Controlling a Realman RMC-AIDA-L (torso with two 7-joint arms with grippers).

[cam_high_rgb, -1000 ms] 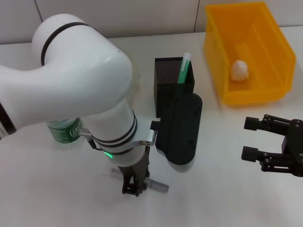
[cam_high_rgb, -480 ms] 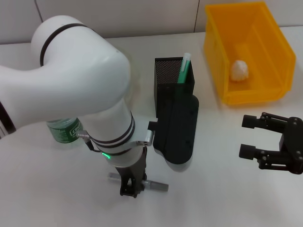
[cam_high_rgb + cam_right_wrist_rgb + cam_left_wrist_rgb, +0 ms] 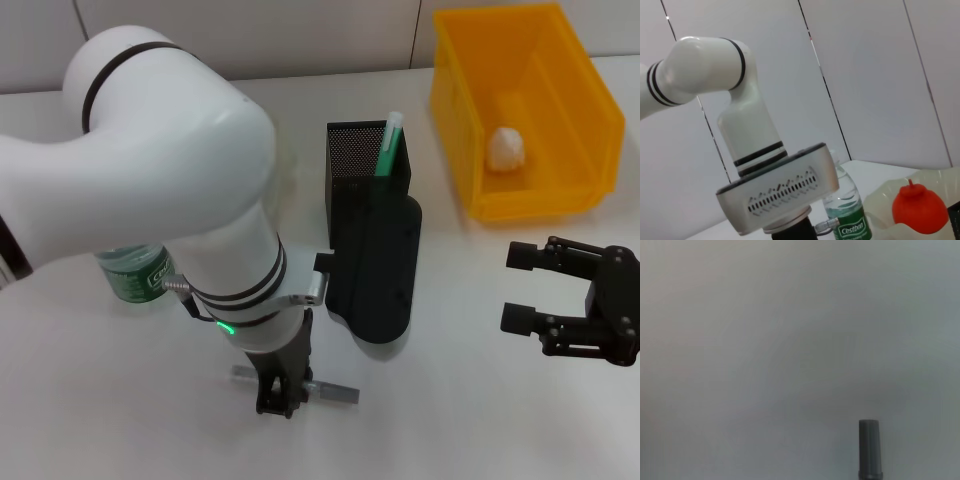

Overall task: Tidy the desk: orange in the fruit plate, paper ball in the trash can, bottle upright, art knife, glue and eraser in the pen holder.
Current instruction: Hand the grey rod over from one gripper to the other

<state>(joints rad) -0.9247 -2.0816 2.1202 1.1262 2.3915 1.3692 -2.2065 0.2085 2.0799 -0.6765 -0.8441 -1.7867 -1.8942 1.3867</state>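
Note:
My left gripper (image 3: 280,392) points straight down near the table's front, its fingers closed around a long grey stick (image 3: 330,392) that lies flat on the table. That stick's end (image 3: 870,452) shows in the left wrist view. The black mesh pen holder (image 3: 352,170) stands behind it with a green stick (image 3: 388,145) inside. The paper ball (image 3: 507,148) lies in the yellow trash can (image 3: 560,205). The bottle (image 3: 135,272) stands upright, half hidden by my left arm. In the right wrist view the orange (image 3: 918,209) sits in the fruit plate (image 3: 880,197), next to the bottle (image 3: 850,222). My right gripper (image 3: 520,288) hovers open at the right. The eraser is out of view.
The left arm's black wrist block (image 3: 375,270) hangs just in front of the pen holder. A grey wall runs along the back of the white table (image 3: 450,400).
My right gripper has drifted a little to the left. My left gripper has closed further around the grey stick.

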